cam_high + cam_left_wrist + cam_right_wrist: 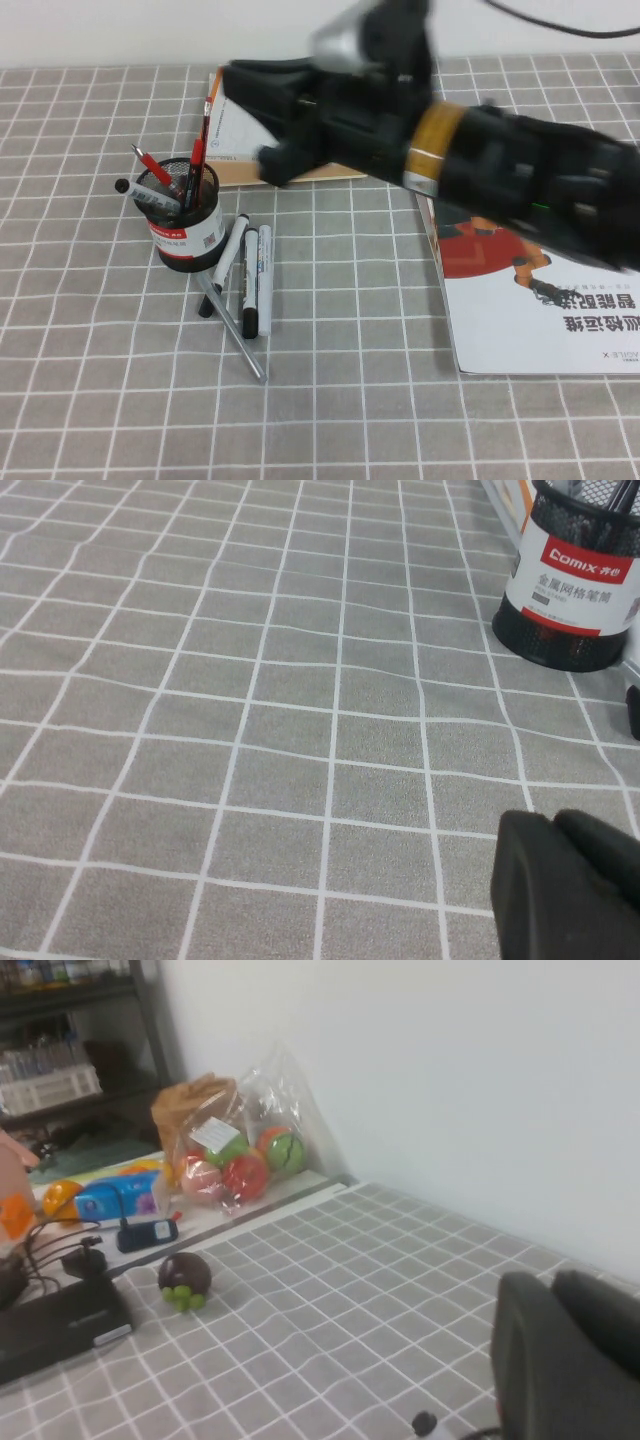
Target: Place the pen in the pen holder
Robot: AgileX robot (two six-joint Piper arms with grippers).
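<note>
Slim black pen with red cap (198, 150) stood in the round black wire-mesh pen holder (188, 235), just robot-side of the right hand (272, 155); its grip was shut and empty. Left hand (560, 880) sat low near the holder, grip shut and empty. Best: clear out high, don't clip the holder.

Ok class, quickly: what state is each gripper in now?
Left gripper: low over the cloth, closed and empty.
Right gripper: above the notebook, closed and empty.

The slim black-barrelled, red-capped pen (199, 140) stands in the round black wire-mesh pen holder (186, 232), white-barrelled markers (255, 278) lying just right of it, the right gripper (272, 165) hanging farther right behind them.
</note>
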